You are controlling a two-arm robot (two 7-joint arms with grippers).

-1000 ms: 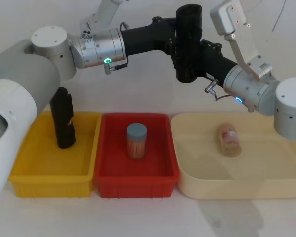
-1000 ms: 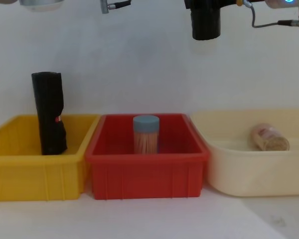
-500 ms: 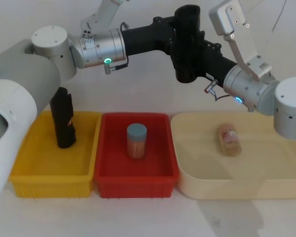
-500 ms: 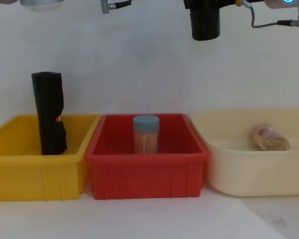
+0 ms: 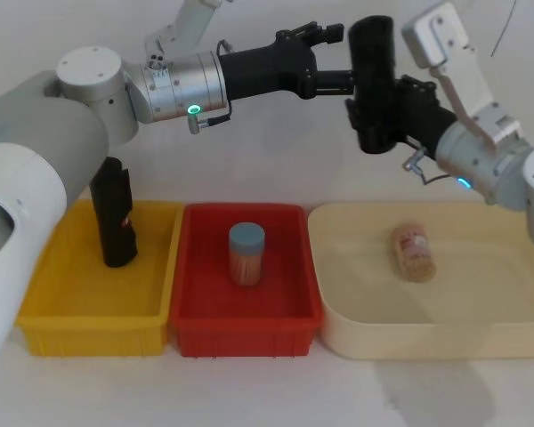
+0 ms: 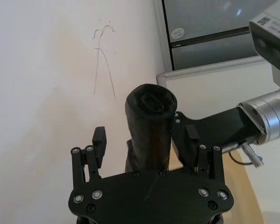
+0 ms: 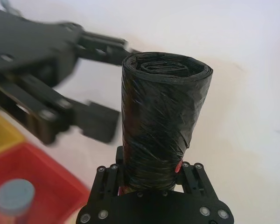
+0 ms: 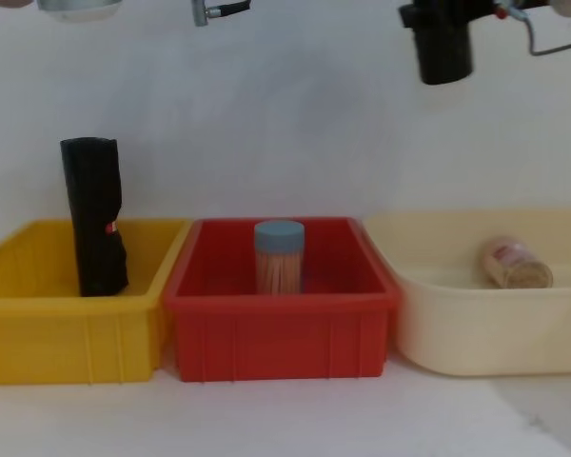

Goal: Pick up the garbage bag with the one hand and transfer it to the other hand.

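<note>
Now that the black, glossy cylindrical roll of garbage bags (image 5: 372, 82) has been carried clear of the opened left gripper (image 5: 331, 60), it is held upright above the table in the clamped right gripper (image 5: 387, 111), so the transfer looks completed.

Before me a yellow plastic bin (image 5: 93, 307) holds an upright black roll with a red mark (image 5: 114, 213). Beside it, a red plastic bin (image 5: 246, 307) holds a blue-lidded jar (image 5: 246, 253). In the cream tray (image 5: 427, 329) lies a jar on its side (image 5: 413, 251).

A black garbage bag (image 5: 373, 80); yellow bin (image 5: 36, 302), red bin (image 5: 289, 325), cream tray (image 5: 338, 334).
</note>
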